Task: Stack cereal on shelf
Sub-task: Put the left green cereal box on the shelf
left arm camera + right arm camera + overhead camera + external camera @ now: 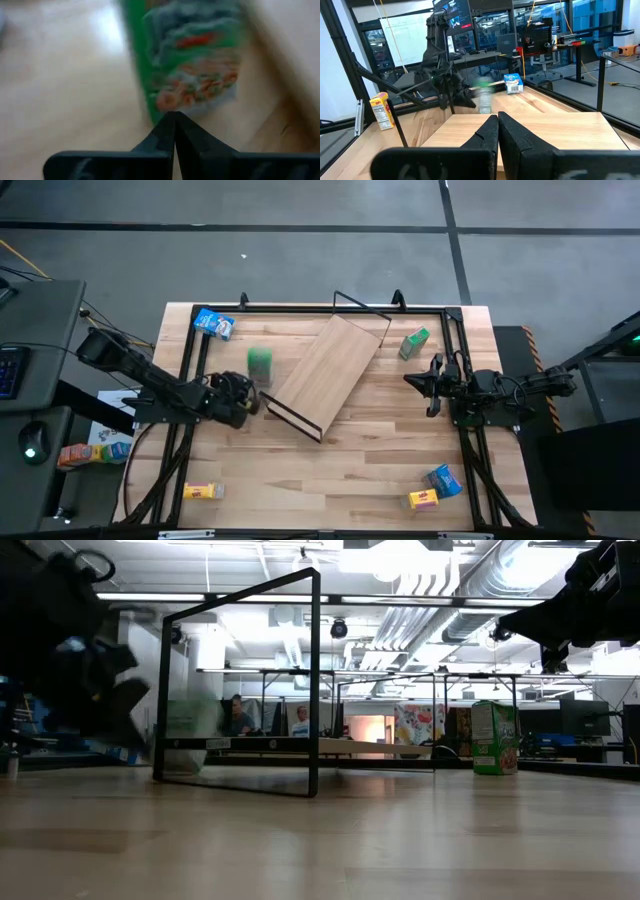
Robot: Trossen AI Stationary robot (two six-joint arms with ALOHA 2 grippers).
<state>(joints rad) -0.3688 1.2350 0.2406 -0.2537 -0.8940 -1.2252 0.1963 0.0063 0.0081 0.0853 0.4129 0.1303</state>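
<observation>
The shelf, a light-wood board with black wire frames at its ends, stands slantwise mid-table. A green cereal box stands blurred off its left side, also in the low view. My left gripper is shut, with its tips right at that box. My right gripper is shut at the right, off the table, holding nothing. Other cereal boxes sit on the table: blue, green, yellow, and a yellow and blue pair. My left gripper's shut fingertips point slanting down at the green box's lower front edge, coming from the table's left. I cannot tell whether they touch it. The box stands upright on the table.
Black frame rails run along the table's far, left and right edges. Bare tabletop lies between the shelf and the near edge. Off the table on the left a side desk holds more small boxes. People sit in the room beyond.
</observation>
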